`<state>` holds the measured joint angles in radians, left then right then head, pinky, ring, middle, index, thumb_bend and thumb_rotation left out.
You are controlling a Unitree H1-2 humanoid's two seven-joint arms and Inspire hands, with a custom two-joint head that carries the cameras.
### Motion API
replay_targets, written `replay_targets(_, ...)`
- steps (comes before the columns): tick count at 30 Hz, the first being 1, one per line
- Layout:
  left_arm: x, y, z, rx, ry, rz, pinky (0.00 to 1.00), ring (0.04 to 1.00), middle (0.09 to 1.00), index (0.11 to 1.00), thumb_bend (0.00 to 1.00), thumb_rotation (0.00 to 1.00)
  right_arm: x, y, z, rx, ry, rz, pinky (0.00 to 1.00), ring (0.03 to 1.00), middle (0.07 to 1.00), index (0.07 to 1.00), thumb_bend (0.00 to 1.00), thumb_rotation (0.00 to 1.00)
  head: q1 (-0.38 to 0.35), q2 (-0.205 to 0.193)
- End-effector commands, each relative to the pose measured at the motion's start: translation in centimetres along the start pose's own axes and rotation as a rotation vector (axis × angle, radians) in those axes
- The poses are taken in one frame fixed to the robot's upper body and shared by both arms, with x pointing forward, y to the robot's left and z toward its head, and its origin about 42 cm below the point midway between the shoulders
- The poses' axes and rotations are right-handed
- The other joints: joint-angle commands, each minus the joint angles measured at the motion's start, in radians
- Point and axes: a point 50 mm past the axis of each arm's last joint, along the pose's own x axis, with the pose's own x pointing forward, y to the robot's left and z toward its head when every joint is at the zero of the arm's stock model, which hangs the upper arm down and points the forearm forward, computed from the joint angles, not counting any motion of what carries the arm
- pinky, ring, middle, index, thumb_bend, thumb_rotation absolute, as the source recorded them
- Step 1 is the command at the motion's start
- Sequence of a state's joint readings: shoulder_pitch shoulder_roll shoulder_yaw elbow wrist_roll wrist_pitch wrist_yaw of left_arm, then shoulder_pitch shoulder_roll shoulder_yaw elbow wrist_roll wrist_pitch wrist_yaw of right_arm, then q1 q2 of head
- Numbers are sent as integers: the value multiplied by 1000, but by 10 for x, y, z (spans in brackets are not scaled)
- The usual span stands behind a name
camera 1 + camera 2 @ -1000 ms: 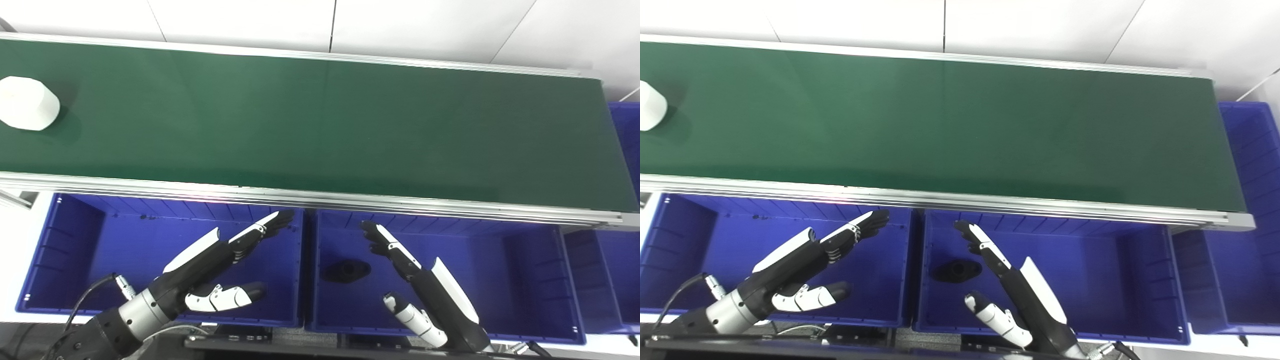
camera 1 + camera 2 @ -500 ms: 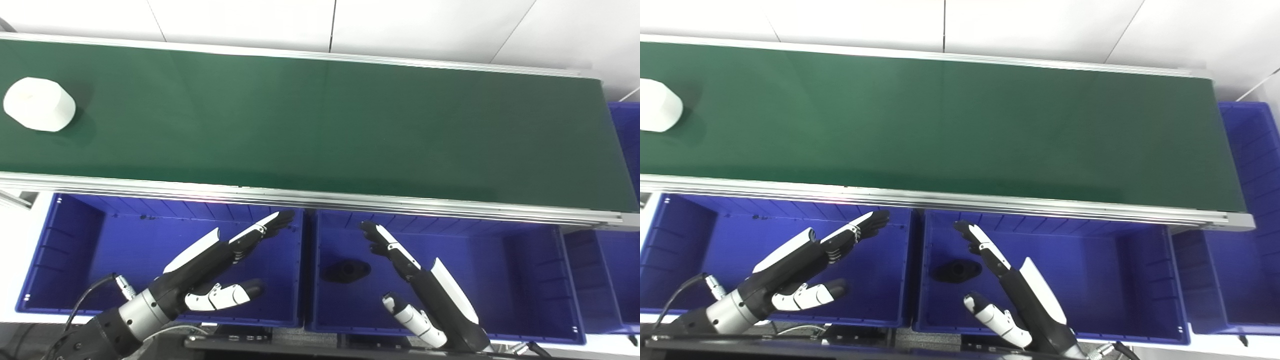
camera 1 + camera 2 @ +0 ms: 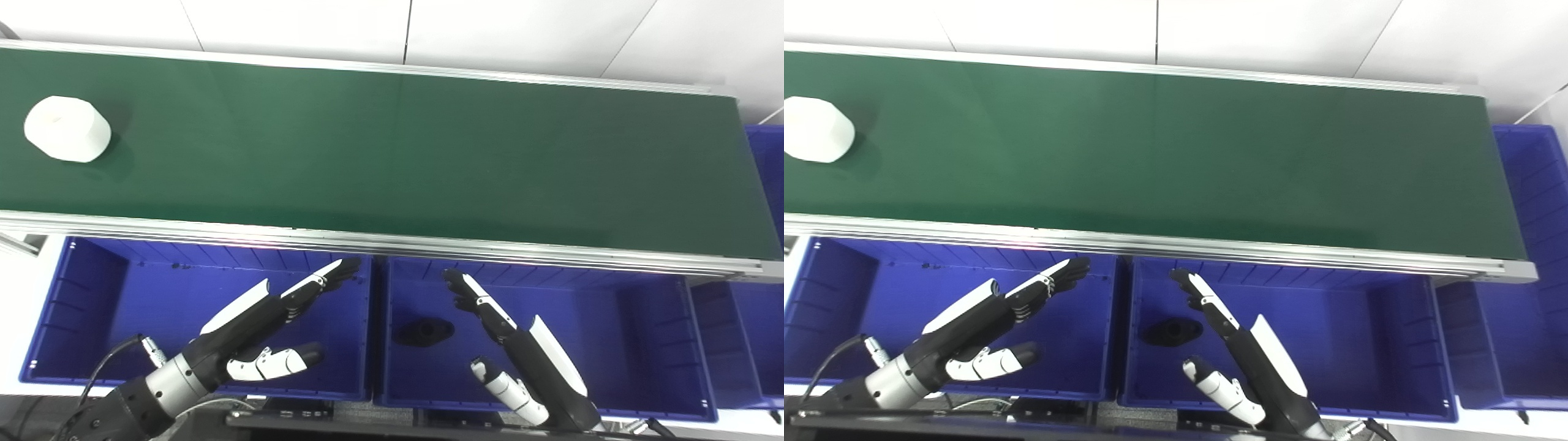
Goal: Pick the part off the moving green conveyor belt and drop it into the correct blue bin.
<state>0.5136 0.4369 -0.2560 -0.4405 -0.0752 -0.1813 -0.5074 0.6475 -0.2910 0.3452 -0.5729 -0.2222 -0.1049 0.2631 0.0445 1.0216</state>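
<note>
A white rounded block [image 3: 67, 128] lies on the green conveyor belt [image 3: 398, 147] at its far left; it also shows in the right eye view [image 3: 817, 129]. My left hand [image 3: 266, 331] is open and empty, hovering over the left blue bin [image 3: 92, 306]. My right hand [image 3: 508, 343] is open and empty, over the middle blue bin [image 3: 643, 331]. Both hands are below the belt's near rail, far from the block.
A black part [image 3: 424, 331] lies in the middle bin, just left of my right hand. A third blue bin [image 3: 741, 337] stands at the right, and reaches beyond the belt's right end. A metal rail [image 3: 392, 242] edges the belt.
The white block has ridden the belt to the right. Both hands have stayed nearly still.
</note>
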Motion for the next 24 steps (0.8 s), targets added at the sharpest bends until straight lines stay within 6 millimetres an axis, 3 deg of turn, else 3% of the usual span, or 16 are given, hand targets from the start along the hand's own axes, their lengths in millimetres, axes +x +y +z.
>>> replay_targets(1, -3, 1, 6, 16, -35, 4, 1000, 1000, 1000, 1000, 374, 743, -3, -1, 9, -7, -66, -16, 908, 955, 980, 959, 545, 1000, -4, -4)
replay_targets(5, -3, -2, 3, 26, -33, -5, 1000, 1000, 1000, 1000, 375, 772, -5, 1, 3, -10, -65, -16, 899, 949, 976, 955, 544, 1000, 66, -48)
replay_targets(6, -3, -6, 0, 22, -34, -2, 1000, 1000, 1000, 1000, 375, 774, -8, 1, 0, -12, -63, -14, 898, 949, 976, 955, 544, 1000, 129, -115)
replay_targets(7, -4, -10, -2, 23, -29, 1, 1000, 1000, 1000, 1000, 376, 760, -10, 2, -4, -10, -64, -13, 901, 951, 977, 956, 546, 1000, 134, -130)
replay_targets(8, -5, -16, -5, 25, -22, 6, 1000, 1000, 1000, 1000, 374, 751, -14, 4, -9, -4, -65, -12, 904, 954, 978, 958, 546, 1000, 134, -200)
replay_targets(13, -13, -31, -20, 5, -24, 32, 945, 994, 1000, 995, 382, 597, -27, 13, -28, -6, -28, -21, 852, 926, 962, 938, 596, 1000, 153, -312)
replay_targets(17, -15, -33, -23, 10, -9, 24, 915, 981, 1000, 985, 390, 571, -29, 13, -31, 2, -25, -14, 828, 915, 956, 924, 580, 999, 169, -334)
replay_targets(24, -12, -31, -21, 20, -9, 19, 887, 972, 1000, 976, 399, 541, -28, 15, -31, 22, -38, -17, 810, 909, 952, 915, 556, 952, 149, -322)
